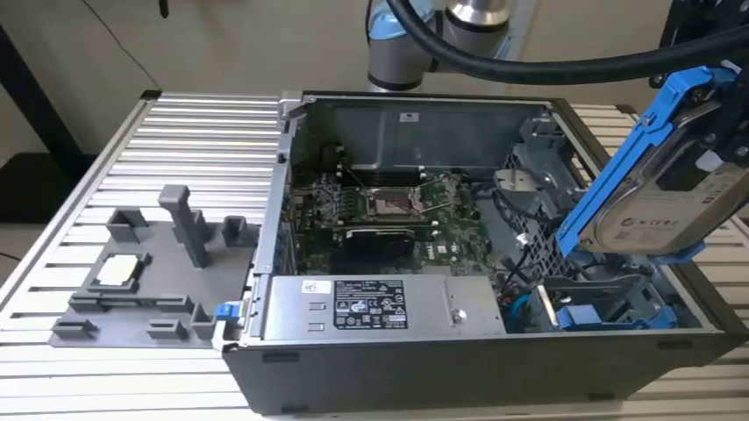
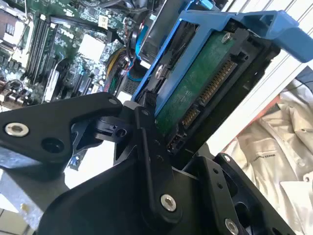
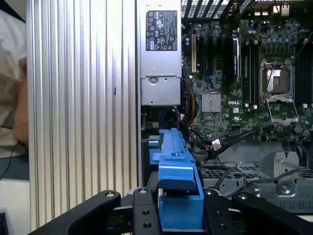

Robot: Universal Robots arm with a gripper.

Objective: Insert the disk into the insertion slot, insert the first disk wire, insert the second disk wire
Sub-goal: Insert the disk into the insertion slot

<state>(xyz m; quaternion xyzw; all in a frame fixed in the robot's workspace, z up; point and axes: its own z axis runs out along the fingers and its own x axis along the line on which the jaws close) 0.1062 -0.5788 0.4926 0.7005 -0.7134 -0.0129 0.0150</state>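
The disk (image 1: 667, 202), a silver-grey drive with a white label in a bright blue carrier, hangs tilted steeply above the open computer case at the exterior view's right. My gripper (image 1: 728, 145) is shut on it from the far right. The insertion slot (image 1: 609, 303), a grey bay with blue tabs, lies just under the disk's low end in the case's near right corner. The second wrist view shows the disk's green circuit-board underside (image 2: 200, 83) between my black fingers (image 2: 146, 142). In the first wrist view the blue carrier (image 3: 176, 166) sits between the fingers (image 3: 142, 210). A white-plugged black cable (image 3: 216, 144) lies loose inside the case.
The grey power-supply box (image 1: 374, 307) runs along the case's front, with the motherboard (image 1: 387, 210) behind it and a perforated cage (image 1: 532, 237) beside the slot. A grey fixture plate (image 1: 153, 272) with upright posts stands on the ribbed table at the exterior view's left. A person's white sleeve (image 2: 274, 142) is close by.
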